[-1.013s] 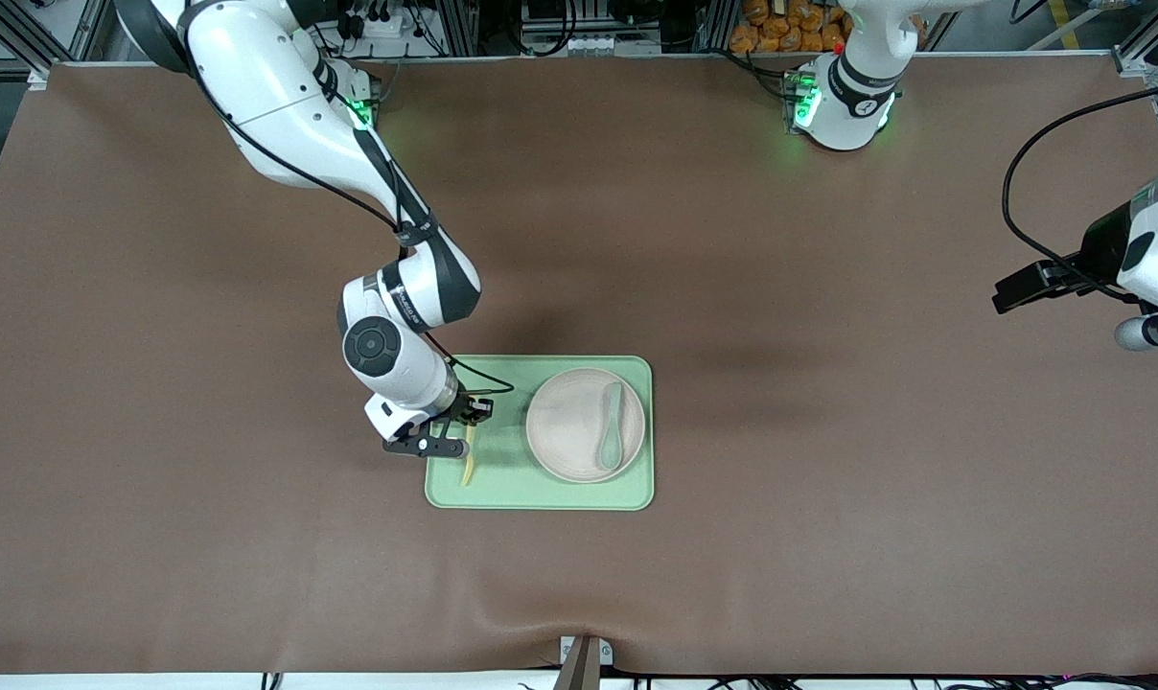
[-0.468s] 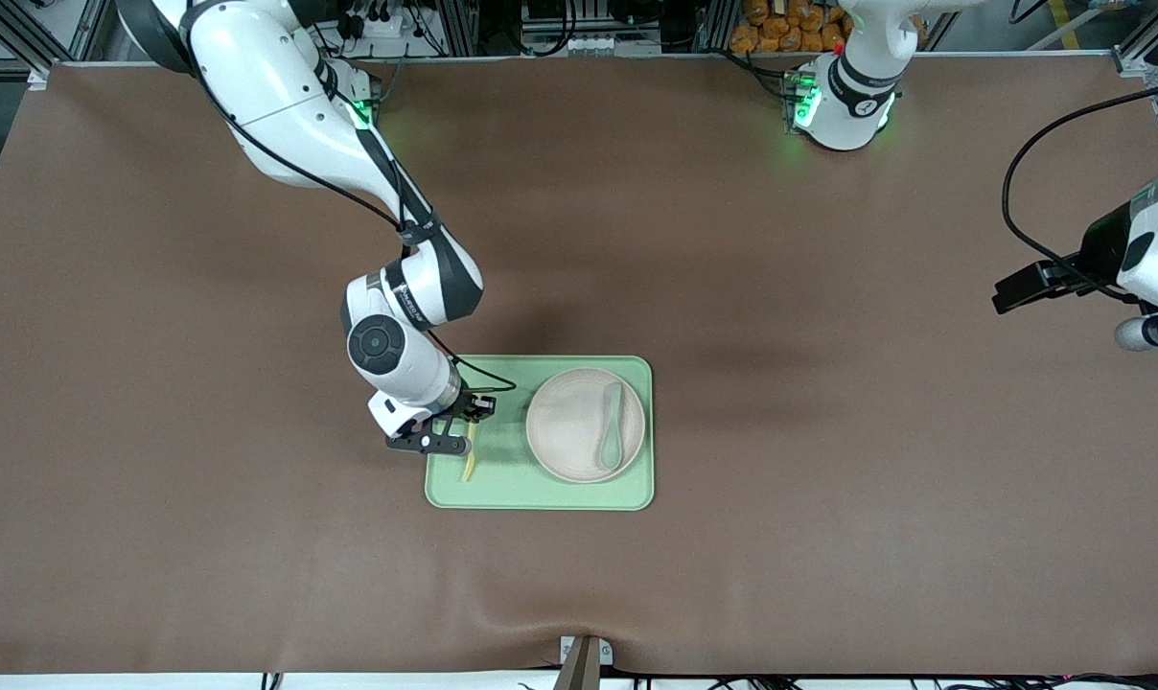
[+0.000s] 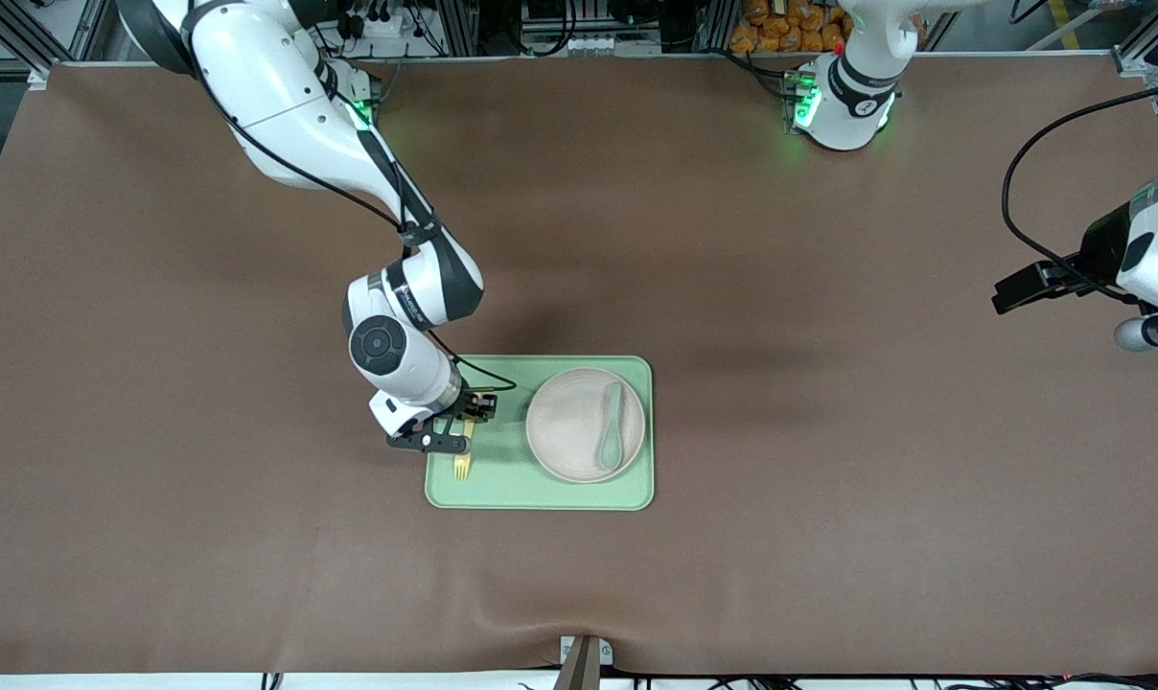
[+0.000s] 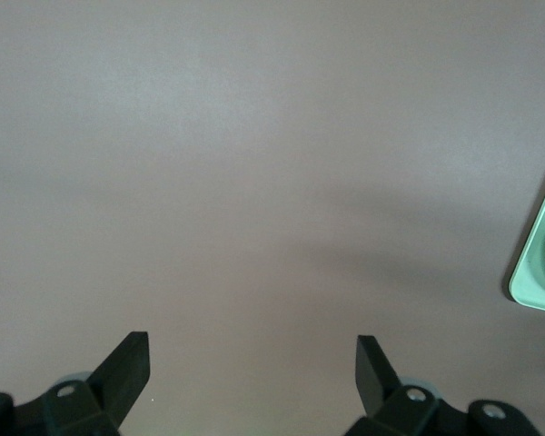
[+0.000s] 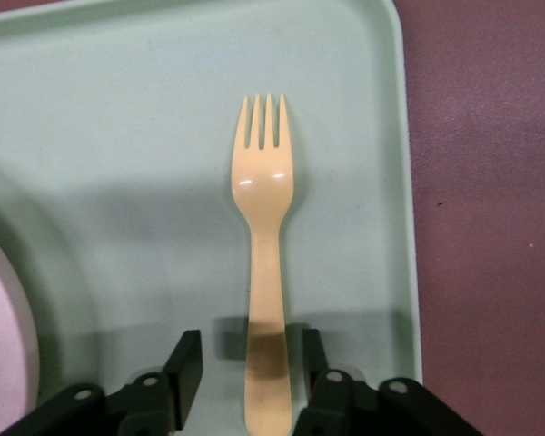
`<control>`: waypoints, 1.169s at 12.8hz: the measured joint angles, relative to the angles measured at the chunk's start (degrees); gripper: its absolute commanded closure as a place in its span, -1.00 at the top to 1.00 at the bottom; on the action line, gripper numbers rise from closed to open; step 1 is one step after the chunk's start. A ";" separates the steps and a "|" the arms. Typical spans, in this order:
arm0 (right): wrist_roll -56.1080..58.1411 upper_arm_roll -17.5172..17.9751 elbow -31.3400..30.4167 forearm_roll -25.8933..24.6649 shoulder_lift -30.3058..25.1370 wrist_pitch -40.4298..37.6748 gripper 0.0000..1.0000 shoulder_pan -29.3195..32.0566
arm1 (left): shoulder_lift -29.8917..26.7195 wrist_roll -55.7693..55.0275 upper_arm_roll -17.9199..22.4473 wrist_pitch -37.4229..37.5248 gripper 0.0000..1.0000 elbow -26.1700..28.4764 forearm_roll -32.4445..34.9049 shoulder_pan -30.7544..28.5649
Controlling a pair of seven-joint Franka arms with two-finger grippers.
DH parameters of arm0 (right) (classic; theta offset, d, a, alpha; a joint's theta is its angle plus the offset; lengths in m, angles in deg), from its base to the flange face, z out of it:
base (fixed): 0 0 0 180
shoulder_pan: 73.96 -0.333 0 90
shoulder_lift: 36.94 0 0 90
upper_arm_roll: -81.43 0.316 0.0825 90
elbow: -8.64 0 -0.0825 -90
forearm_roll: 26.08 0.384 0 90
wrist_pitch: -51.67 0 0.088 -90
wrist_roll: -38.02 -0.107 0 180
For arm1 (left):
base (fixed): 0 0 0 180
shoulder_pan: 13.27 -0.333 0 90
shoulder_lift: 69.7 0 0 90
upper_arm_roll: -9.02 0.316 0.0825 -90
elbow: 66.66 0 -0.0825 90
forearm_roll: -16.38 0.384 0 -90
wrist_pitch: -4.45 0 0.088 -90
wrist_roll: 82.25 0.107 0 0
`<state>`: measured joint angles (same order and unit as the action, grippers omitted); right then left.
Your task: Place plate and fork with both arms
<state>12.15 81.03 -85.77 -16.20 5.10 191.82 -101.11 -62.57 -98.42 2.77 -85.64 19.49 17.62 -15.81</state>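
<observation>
The pale-yellow fork (image 3: pixel 461 467) lies flat on the light-green tray (image 3: pixel 541 494), at the tray's end toward the right arm, tines pointing at the front camera. My right gripper (image 3: pixel 461 427) is low over the fork's handle. In the right wrist view the fork (image 5: pixel 265 227) lies between the open fingers (image 5: pixel 189 363) of the right gripper (image 5: pixel 251 352), with a gap on each side. The cream-pink plate (image 3: pixel 569 426) sits on the same tray. My left gripper (image 4: pixel 252 359) is open and empty over bare table; the left arm (image 3: pixel 1149 254) waits at its end of the table.
A grey-green spoon (image 3: pixel 611 428) lies in the plate. The plate's rim (image 5: pixel 0 354) shows beside the fork in the right wrist view. A corner of the tray (image 4: pixel 538 272) shows in the left wrist view. Brown mat covers the table.
The fork, seen edge-on as a thin line before, now lies flat with its tines showing. The right gripper has shifted slightly. The left arm has not moved.
</observation>
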 measured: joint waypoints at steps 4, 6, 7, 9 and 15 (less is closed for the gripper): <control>0.04 -0.30 0.71 0.00 -0.64 0.35 1.00 0.19 | 0.00 0.00 0.00 -0.10 1.00 0.03 0.00 0.00; 0.93 -0.75 0.98 -0.03 -2.38 -0.19 1.00 0.59 | 0.00 0.01 -0.04 -0.18 1.00 0.03 0.00 0.01; 2.40 -0.99 1.03 -0.03 -3.70 -1.75 1.00 1.16 | -0.04 0.03 -0.21 -0.25 1.00 0.02 0.00 0.01; 6.56 -1.21 1.06 -0.03 -6.53 -5.63 1.00 3.66 | -0.67 0.05 -1.00 -0.38 1.00 -0.03 0.00 0.03; 15.37 -1.35 1.31 -1.79 -15.38 -18.00 1.00 11.86 | -4.23 0.32 -1.78 -0.28 1.00 0.00 0.00 0.04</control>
<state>27.52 79.67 -84.46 -17.99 -10.27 173.81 -89.25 -66.80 -98.10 0.99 -85.92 19.49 17.62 -15.77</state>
